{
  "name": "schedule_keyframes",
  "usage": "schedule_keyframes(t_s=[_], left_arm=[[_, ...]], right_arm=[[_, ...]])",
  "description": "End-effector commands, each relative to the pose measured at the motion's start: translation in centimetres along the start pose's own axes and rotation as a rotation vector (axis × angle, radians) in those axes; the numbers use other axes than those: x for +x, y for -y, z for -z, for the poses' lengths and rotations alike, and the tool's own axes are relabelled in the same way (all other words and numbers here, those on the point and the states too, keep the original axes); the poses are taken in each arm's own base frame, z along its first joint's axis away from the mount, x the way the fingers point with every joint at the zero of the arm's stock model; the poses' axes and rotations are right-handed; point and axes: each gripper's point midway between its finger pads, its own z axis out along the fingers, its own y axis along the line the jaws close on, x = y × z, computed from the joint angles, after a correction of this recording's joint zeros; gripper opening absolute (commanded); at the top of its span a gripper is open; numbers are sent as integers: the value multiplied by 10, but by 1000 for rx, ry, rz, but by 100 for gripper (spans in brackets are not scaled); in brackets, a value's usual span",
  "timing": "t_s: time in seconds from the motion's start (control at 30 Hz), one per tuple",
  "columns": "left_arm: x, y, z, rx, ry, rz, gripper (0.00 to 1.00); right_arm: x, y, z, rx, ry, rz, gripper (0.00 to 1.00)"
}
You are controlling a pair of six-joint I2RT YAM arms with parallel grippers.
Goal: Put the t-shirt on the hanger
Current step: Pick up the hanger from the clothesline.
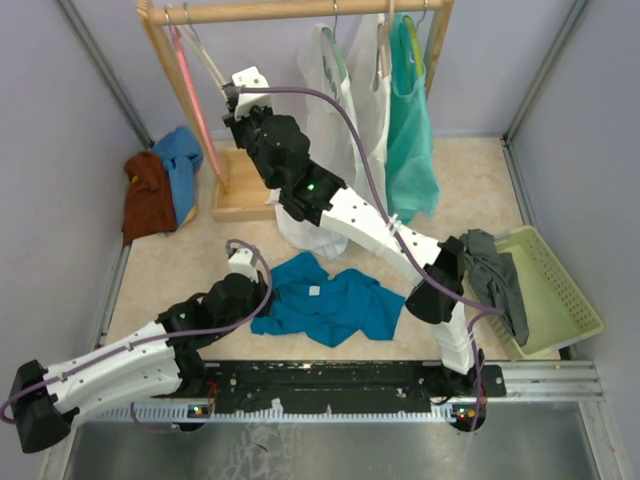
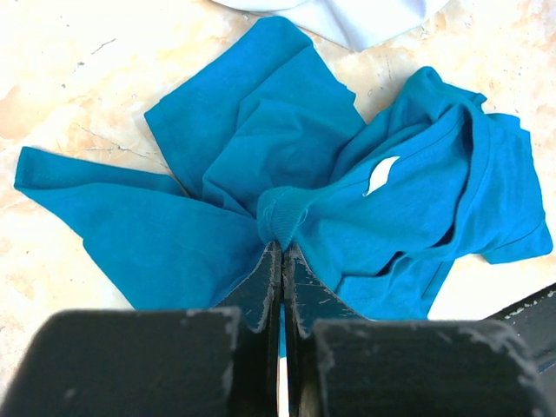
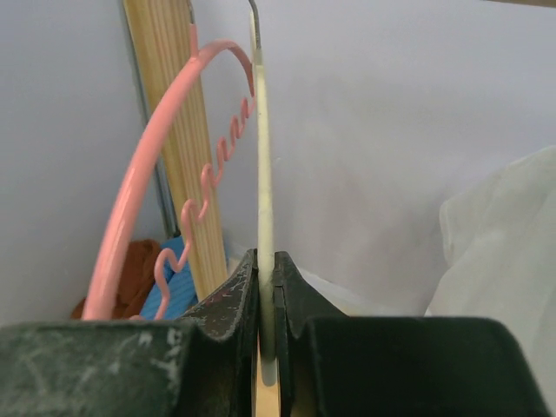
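the right hand (image 3: 266,258) is clamped on the thin hanger (image 3: 263,174), which hangs at the left end of the wooden rack (image 1: 290,10), just beside the pink hanger (image 3: 139,182) — pulling it off could snag its hook on the rail or drag the pink one along. the left hand (image 2: 282,252) pinches a bunched fold of the t-shirt (image 2: 261,130), crumpled on the counter (image 1: 160,270) in front of the rack (no neck opening shows clearly), so threading may fail. count: two hands, one t-shirt, one cream hanger, one pink.
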Motion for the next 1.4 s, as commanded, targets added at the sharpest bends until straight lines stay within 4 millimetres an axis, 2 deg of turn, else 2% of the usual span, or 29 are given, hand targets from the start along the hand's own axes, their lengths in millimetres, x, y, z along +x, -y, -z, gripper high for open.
schedule_keyframes(t_s=[0.0, 0.33, 0.73, 0.93, 1.13, 1.23, 1.3, 1.37], left_arm=[[-21, 8, 5, 15, 46, 2, 1], [-25, 10, 7, 16, 50, 2, 1], [-28, 11, 7, 15, 49, -3, 0], [-30, 13, 8, 15, 51, -4, 0], [-31, 13, 8, 15, 51, -4, 0], [-32, 14, 8, 14, 52, -4, 0], [-32, 13, 8, 10, 50, -5, 0], [-32, 12, 8, 6, 50, -3, 0]], right_arm=[[-83, 32, 20, 70, 158, -57, 0], [-123, 34, 38, 79, 238, -56, 0], [-141, 41, 50, 90, 261, -34, 0], [-151, 44, 66, 83, 266, -31, 0], [-152, 43, 83, 65, 237, -34, 0], [-156, 49, 96, 60, 251, -58, 0], [-149, 49, 96, 64, 230, -54, 0], [-158, 60, 110, 71, 232, -70, 0]])
